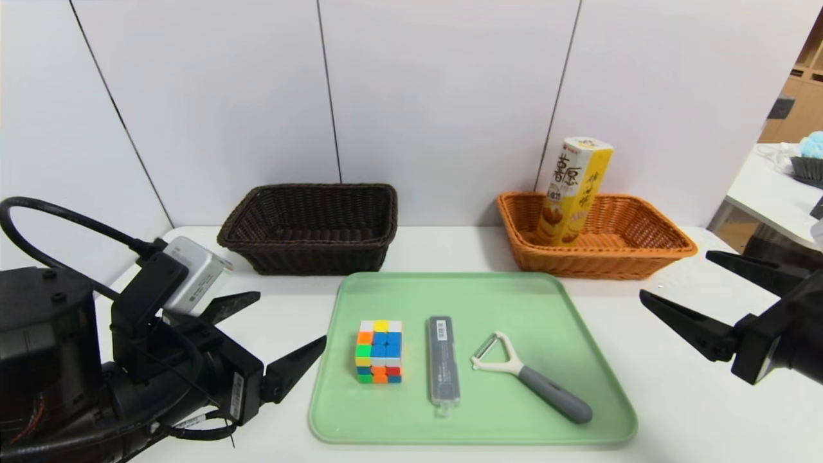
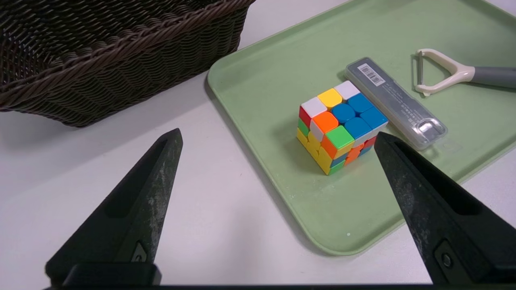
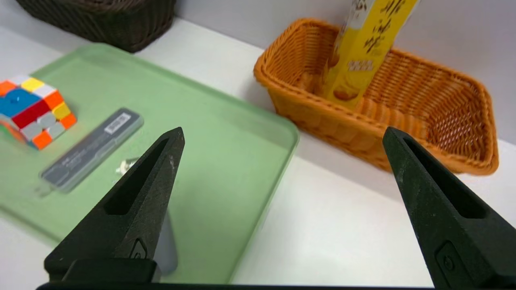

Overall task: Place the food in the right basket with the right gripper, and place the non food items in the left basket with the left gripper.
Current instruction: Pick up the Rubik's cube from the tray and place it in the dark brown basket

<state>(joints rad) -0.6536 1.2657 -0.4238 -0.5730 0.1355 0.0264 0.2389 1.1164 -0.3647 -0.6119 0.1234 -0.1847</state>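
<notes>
Left end effector [image 1: 257, 337] hangs spread and empty just short of the puzzle cube [image 1: 379, 351]; right end effector [image 1: 691, 289], released, leaves the snack box [image 1: 574, 191] basketed.

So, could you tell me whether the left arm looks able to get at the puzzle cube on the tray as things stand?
Probably yes. The left gripper hangs open beside the tray, and the puzzle cube sits nearest that edge with nothing between them; the grey case lies on its far side.
</notes>
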